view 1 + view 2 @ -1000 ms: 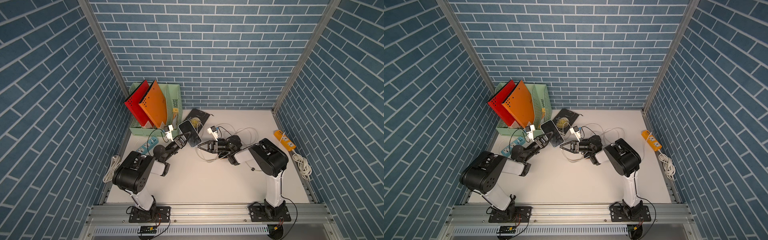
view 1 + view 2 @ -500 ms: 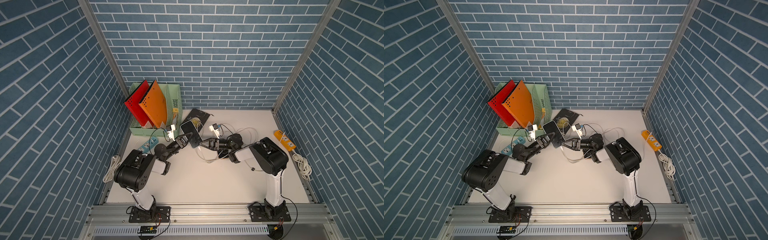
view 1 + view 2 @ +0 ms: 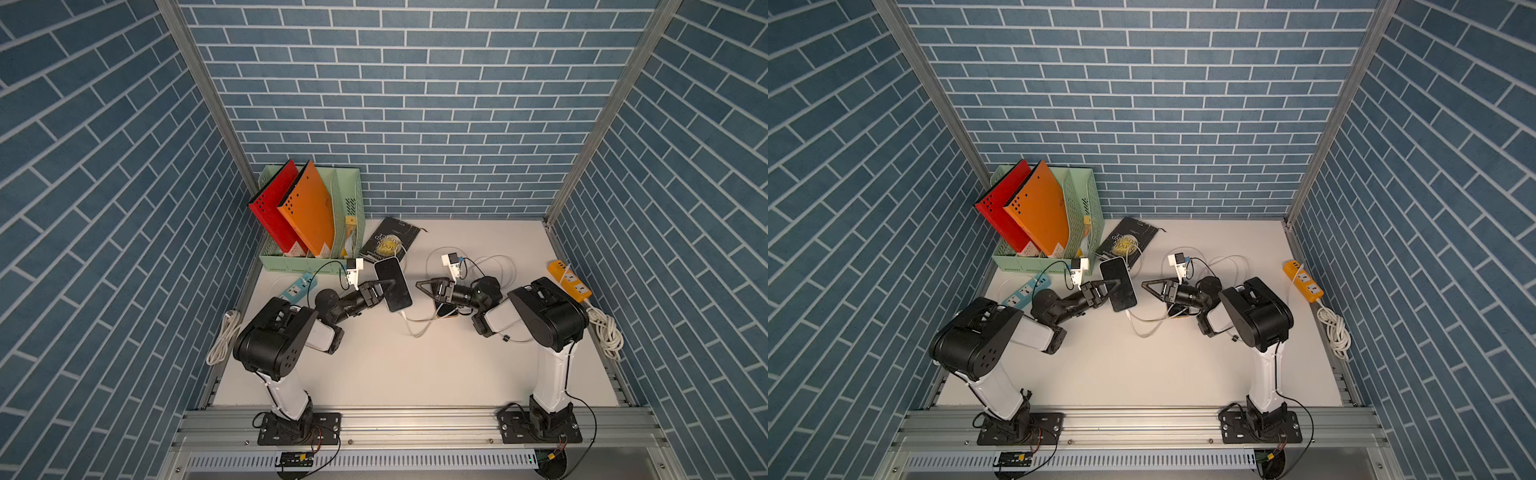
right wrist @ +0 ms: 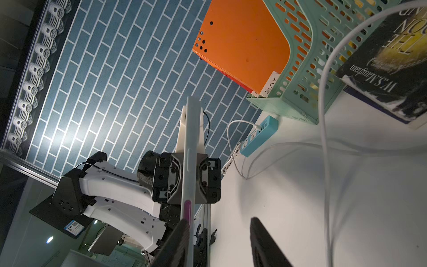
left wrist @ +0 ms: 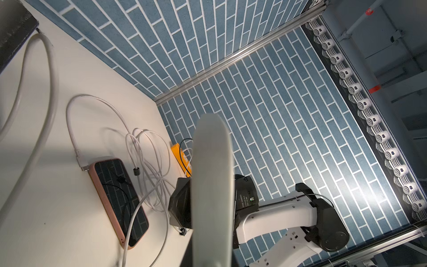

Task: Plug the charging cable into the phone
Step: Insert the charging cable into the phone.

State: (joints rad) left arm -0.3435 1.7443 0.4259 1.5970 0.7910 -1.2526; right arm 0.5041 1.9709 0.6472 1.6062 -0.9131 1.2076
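left gripper [image 3: 383,291] jaws clenched on the slim, glossy black phone [image 3: 392,282] above the bench [image 3: 395,374], long axis 11 to 5 o'clock, round white cable [image 3: 415,330] at its 5 o'clock end. right gripper [image 3: 424,286] jaws parted, empty, pointing to 9 o'clock.

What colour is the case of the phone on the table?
Pink case, clearest in the left wrist view.
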